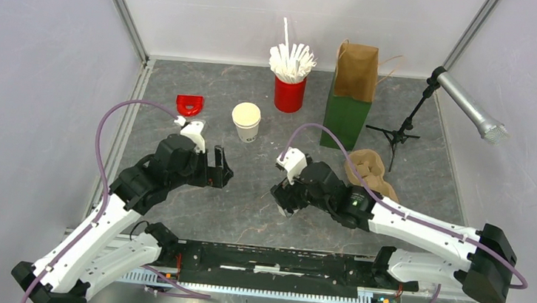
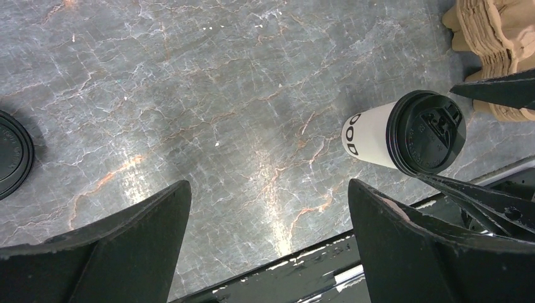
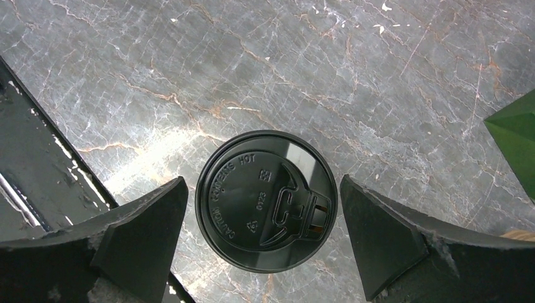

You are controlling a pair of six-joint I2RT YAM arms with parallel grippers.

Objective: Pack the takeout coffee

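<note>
Coffee (image 3: 265, 201) stands lidded on the table (image 3: 378, 76) beneath the right gripper (image 3: 262, 183), whose jaws gape wide, gripping nothing. Left gripper (image 2: 269, 189) is likewise wide open and empty. Packing looks unstarted: grasping and bagging remain; the bag (image 1: 356, 71) waits well apart.

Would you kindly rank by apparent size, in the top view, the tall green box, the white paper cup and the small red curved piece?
Tall green box
white paper cup
small red curved piece
</note>
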